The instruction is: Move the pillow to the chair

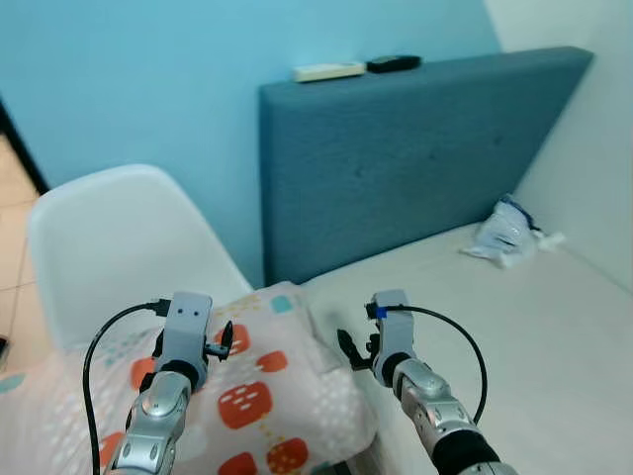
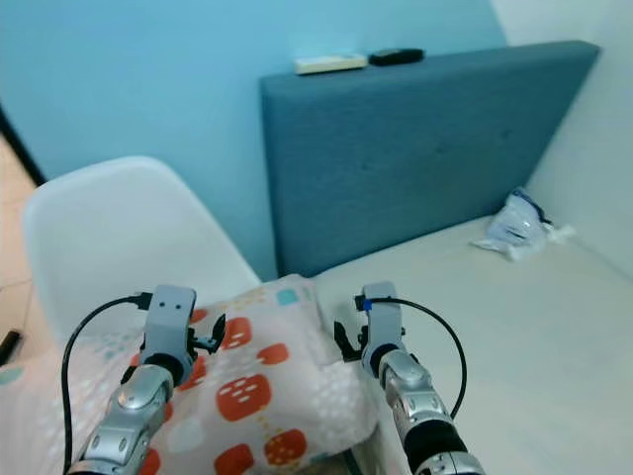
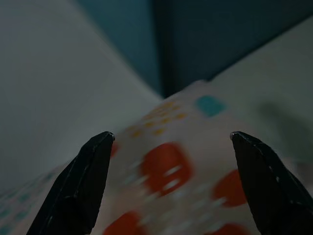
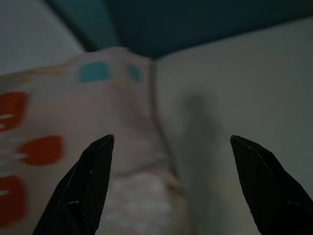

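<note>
Soft white pillow with red and teal squares (image 1: 247,396): lay on the white moulded-plastic chair (image 1: 119,247), its edge against the cream mattress (image 1: 514,336). Left gripper (image 3: 168,161): above pillow, fingers wide apart, empty. Right gripper (image 4: 168,161): over pillow's edge, likewise spread, holding nothing. Blue upholstered headboard (image 1: 415,158) behind.

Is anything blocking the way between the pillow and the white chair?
Nothing visible does. The pillow already lies against the white chair, with no object between them. Both grippers, left and right, hover over it with jaws open.
</note>
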Robot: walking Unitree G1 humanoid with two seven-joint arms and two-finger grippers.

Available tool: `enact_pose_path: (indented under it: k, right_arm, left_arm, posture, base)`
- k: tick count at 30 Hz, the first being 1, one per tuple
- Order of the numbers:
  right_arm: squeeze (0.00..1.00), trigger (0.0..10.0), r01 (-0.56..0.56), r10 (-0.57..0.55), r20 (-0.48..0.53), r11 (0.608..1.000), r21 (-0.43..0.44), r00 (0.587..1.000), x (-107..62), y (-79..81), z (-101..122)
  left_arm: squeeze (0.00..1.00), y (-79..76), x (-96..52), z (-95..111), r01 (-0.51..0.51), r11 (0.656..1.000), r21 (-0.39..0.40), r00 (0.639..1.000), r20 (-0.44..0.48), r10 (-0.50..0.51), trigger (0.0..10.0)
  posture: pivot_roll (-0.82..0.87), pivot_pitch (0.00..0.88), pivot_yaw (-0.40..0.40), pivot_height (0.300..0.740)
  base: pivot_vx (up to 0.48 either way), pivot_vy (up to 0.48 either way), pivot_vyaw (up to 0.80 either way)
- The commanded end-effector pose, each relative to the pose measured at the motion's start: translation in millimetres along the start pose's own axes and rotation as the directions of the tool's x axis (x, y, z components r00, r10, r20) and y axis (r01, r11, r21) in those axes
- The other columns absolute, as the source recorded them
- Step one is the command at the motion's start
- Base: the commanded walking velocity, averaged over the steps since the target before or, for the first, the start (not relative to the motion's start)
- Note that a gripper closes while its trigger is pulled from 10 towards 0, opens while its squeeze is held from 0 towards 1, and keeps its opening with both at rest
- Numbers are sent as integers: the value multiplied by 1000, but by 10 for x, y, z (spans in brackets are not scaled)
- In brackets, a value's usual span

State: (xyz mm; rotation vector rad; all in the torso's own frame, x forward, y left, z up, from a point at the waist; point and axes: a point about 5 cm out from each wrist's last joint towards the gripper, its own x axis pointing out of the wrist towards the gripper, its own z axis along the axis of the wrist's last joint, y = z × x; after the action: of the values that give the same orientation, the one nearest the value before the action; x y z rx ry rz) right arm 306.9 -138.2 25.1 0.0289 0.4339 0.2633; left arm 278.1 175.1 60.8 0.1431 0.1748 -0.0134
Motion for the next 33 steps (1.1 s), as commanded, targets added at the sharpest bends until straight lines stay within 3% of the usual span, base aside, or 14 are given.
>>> enact_pose_path:
  k: [1, 8, 33]
  right_arm:
    - [0, 10000, 5, -4, -11, 1000, 20, 1000, -8, -5, -22]
    - [0, 10000, 28, -28, 14, 1000, -1, 1000, -22, -39, 0]
    - [0, 10000, 1, -1, -26, 1000, 23, 1000, -28, -33, -16]
  left_arm:
    - [0, 21, -27, -71, -7, 1000, 12, 1000, -24, 7, 10000]
    - [0, 64, -1, -67, -48, 999, -26, 999, -22, 48, 10000]
    - [0, 64, -7, -97, -40, 999, -20, 999, -31, 40, 10000]
  posture:
    - [69, 69, -42, 740]
    - [65, 59, -39, 740]
    - [63, 72, -48, 740]
  base:
    - [0, 0, -800]
    - [0, 0, -800]
    - [0, 0, -800]
